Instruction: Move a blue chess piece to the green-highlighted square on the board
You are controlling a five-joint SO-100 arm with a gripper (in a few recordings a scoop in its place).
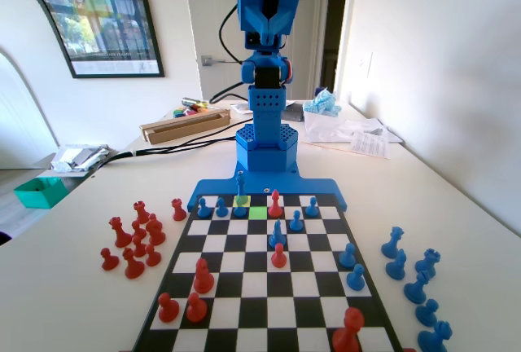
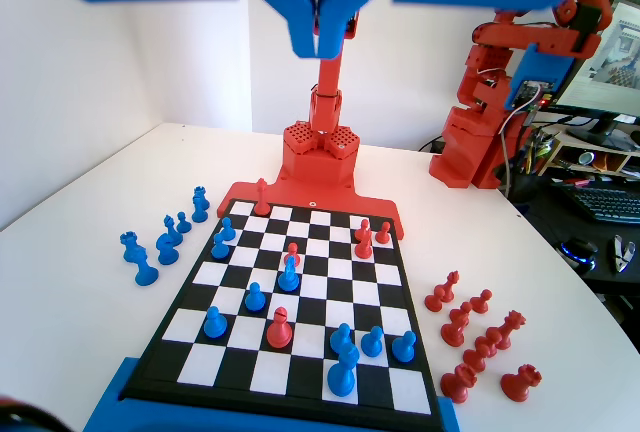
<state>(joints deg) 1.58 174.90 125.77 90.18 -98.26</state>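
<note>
gripper: [image 2: 320,37] raised high above the board, jaws together with nothing between them, seen at the top edge of the wrist view; in the fixed view it sits folded up on the arm [image 1: 267,67] at the far end of the desk
blue piece: [image 1: 241,184] slim, tall, upright on the board's far row, on the yellow-green square [image 1: 242,201] or at its far edge, left of centre in the fixed view; free of the gripper
green square: [image 1: 258,213] second row from the far edge, diagonally next to the yellow-green one, nothing on it
board: [image 1: 269,275] chequered, dark rim, joined to a blue base at the arm's end; lies along the middle of the desk
on board, blue: small pawns along the far rows and down the right side in the fixed view; one blue piece [image 1: 278,234] mid-board just beyond a red pawn [image 1: 278,256]
on board, red: one piece [image 1: 276,204] on the second row from the far edge, right of the green square; several near the board's near edge, one large [image 1: 348,332] at the near right
off board, red: cluster [image 1: 134,238] on the desk left of the board, fixed view
off board, blue: group [image 1: 415,279] on the desk right of the board, fixed view
desk: [image 1: 456,205] white; box, papers and clutter along the far edge
</note>
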